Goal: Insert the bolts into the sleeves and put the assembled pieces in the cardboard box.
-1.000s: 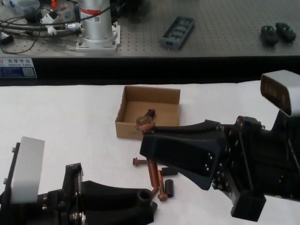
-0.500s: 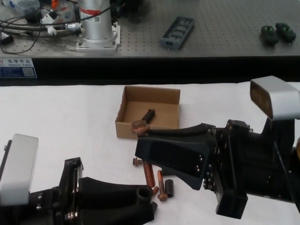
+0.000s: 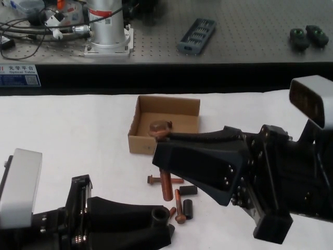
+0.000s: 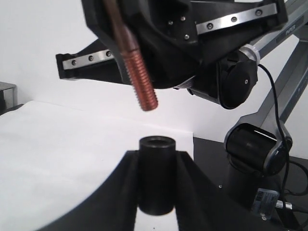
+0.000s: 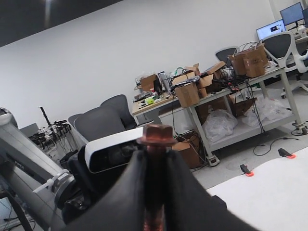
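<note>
My left gripper [image 3: 158, 223] is shut on a black sleeve [image 4: 156, 175], held upright with its bore facing up near the bench's front edge. My right gripper [image 3: 162, 140] is shut on a copper bolt [image 3: 166, 183], head up and threaded end down. In the left wrist view the bolt's tip [image 4: 144, 91] hangs just above the sleeve's mouth, slightly tilted and apart from it. The right wrist view looks along the fingers at the bolt's hex head [image 5: 157, 134]. The cardboard box [image 3: 141, 112] sits open behind them, and what lies inside is hidden by the bolt's head.
Loose copper bolts [image 3: 178, 205] and black sleeves [image 3: 188, 208] lie on the white cloth between the two arms. Behind the cloth runs a dark perforated table with a metal post [image 3: 106, 23] and a grey rack [image 3: 196, 34].
My right gripper has carried the bolt up and slightly away from the front, so it now hangs higher over the sleeve. The left gripper holds the sleeve nearly still.
</note>
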